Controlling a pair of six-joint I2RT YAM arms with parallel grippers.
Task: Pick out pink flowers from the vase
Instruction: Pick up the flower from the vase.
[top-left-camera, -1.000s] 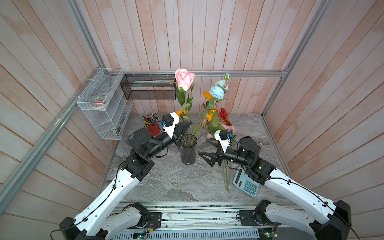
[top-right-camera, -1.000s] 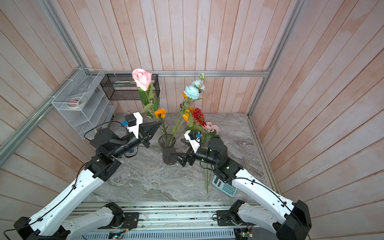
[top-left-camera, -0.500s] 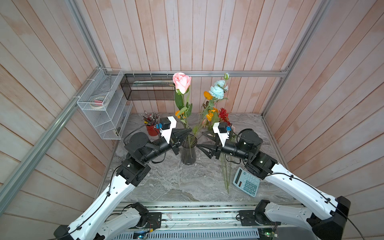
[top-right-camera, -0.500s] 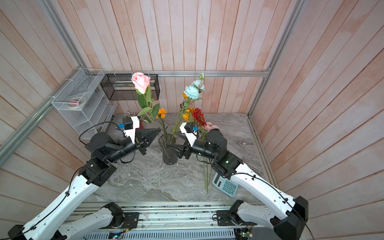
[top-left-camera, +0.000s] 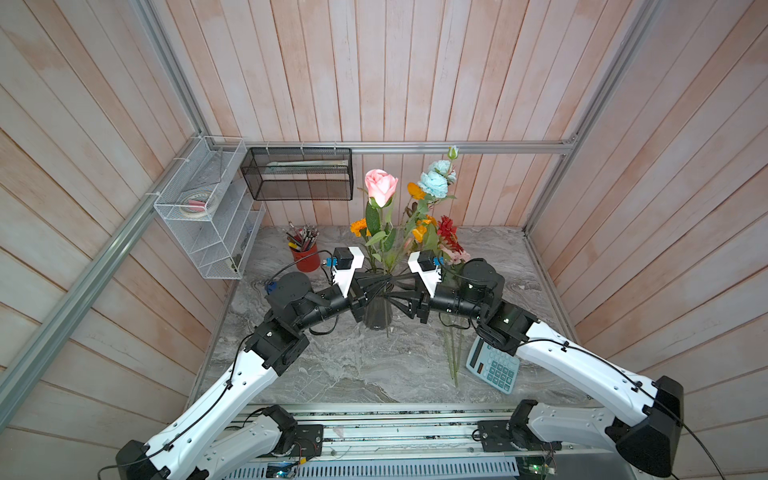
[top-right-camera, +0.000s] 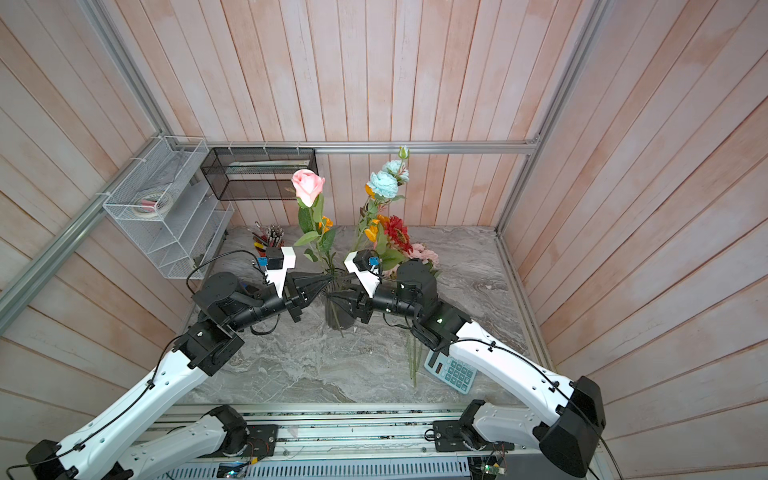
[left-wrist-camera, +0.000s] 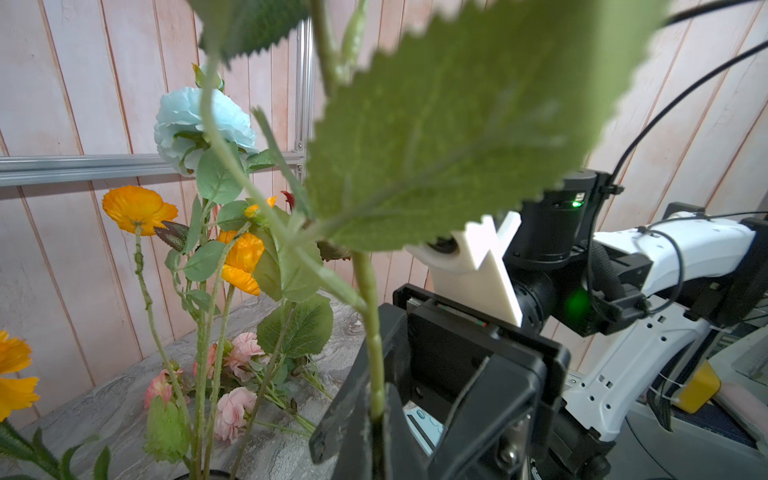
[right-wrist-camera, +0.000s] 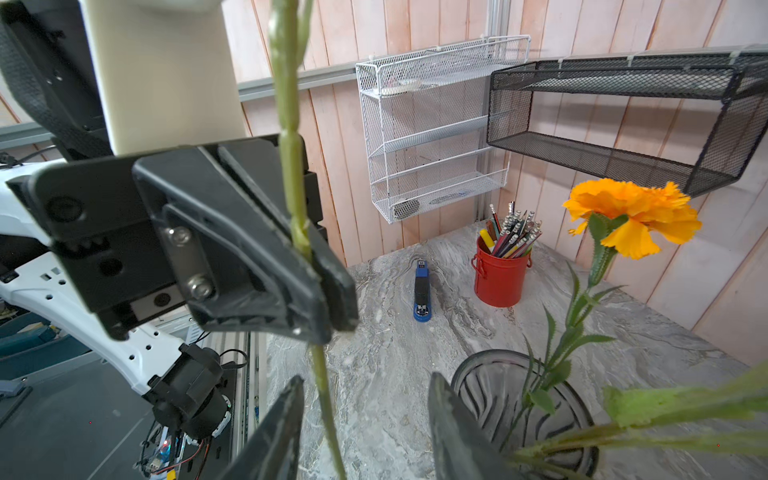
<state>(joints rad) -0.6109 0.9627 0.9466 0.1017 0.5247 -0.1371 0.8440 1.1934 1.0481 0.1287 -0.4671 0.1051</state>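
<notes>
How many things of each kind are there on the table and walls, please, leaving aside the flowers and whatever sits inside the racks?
Wall racks: 2 (white rack, black rack)
Vase: 1
Pencil cup: 1
Stapler: 1
Calculator: 1
Total: 6

1 vase, 1 tall pink rose, 2 light blue blooms, 1 red bloom and at least 3 orange blooms are counted. At least 3 small pink blooms are counted lying on the table. Also counted are 1 red pencil cup, 1 calculator, 1 stapler, 2 wire shelves and 2 robot arms.
</notes>
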